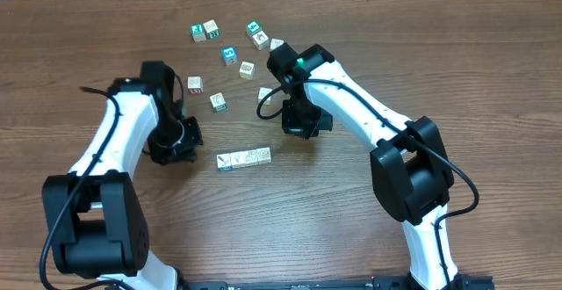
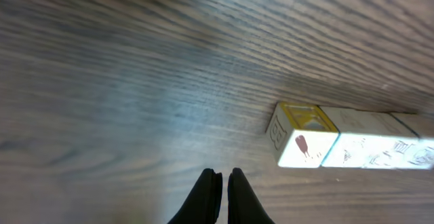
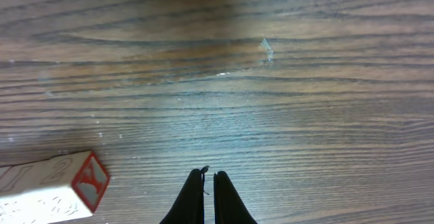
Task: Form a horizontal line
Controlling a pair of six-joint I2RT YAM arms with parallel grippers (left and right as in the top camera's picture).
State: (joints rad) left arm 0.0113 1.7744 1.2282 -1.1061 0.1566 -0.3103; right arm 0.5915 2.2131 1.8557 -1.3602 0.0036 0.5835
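Observation:
The horizontal line (image 1: 244, 158) is a short row of pale picture cubes lying side by side on the wood table, between my two arms. In the left wrist view the row (image 2: 352, 139) runs off to the right, and its near end cube has yellow edges. The right wrist view catches only the other end of the row (image 3: 51, 190), a cube with a red-edged letter face. My left gripper (image 1: 189, 141) (image 2: 222, 180) is shut and empty, a little left of the row. My right gripper (image 1: 303, 125) (image 3: 209, 180) is shut and empty, to the upper right of the row.
Several loose cubes lie scattered at the back of the table, among them a green-edged cube (image 1: 198, 32), a blue-edged cube (image 1: 230, 54), a red-edged cube (image 1: 194, 84) and a cube (image 1: 218, 103) just behind the row. A white cube (image 1: 265, 95) sits beside my right arm.

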